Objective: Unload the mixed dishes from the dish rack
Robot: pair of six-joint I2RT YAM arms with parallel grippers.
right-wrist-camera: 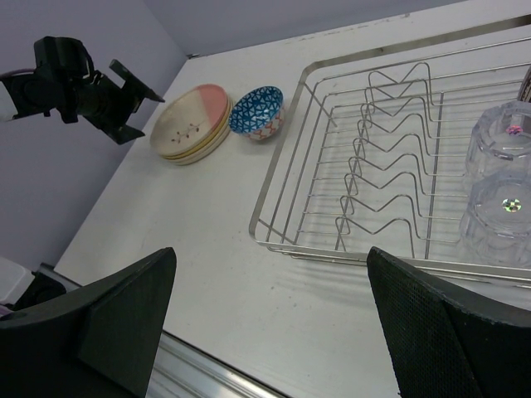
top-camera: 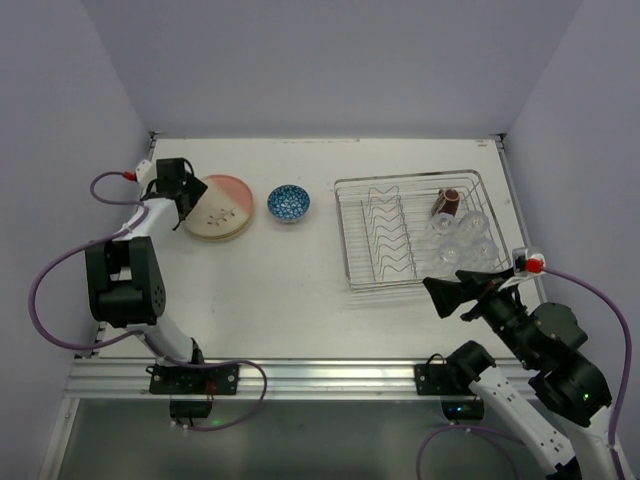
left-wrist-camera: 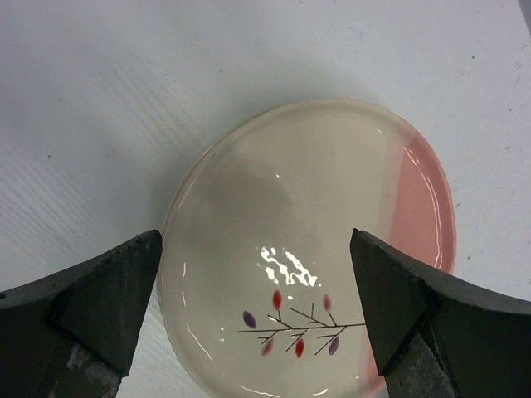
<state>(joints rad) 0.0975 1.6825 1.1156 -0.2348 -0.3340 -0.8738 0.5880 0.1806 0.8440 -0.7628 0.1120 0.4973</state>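
Your left tool (left-wrist-camera: pixel 255 274) is spread wide and holds nothing; it hangs just above the stack of plates (left-wrist-camera: pixel 307 224), which lies on the counter (top-camera: pixel 270 300) at far left, beside the blue-patterned bowl (top-camera: pixel 288 203). Judged from this, the plate placement is complete: raise the tool straight up before swinging, so that neither finger clips the plate rim. Your right tool (right-wrist-camera: pixel 272 274) is likewise fully open and empty, positioned near the front right corner of the dish rack (right-wrist-camera: pixel 282 191). The mug (top-camera: pixel 447 203) and the tumblers (top-camera: pixel 462 240) occupy the right end of the rack, and the zigzag dividers are bare. Take these items with the right arm, one at a time. Clear the wire rim first, then close gently on a single glass wall, as clear glass is likely to slip. The left arm is extended to the far left, wrist angled down. The right arm is folded low, tool pointing left across the counter.
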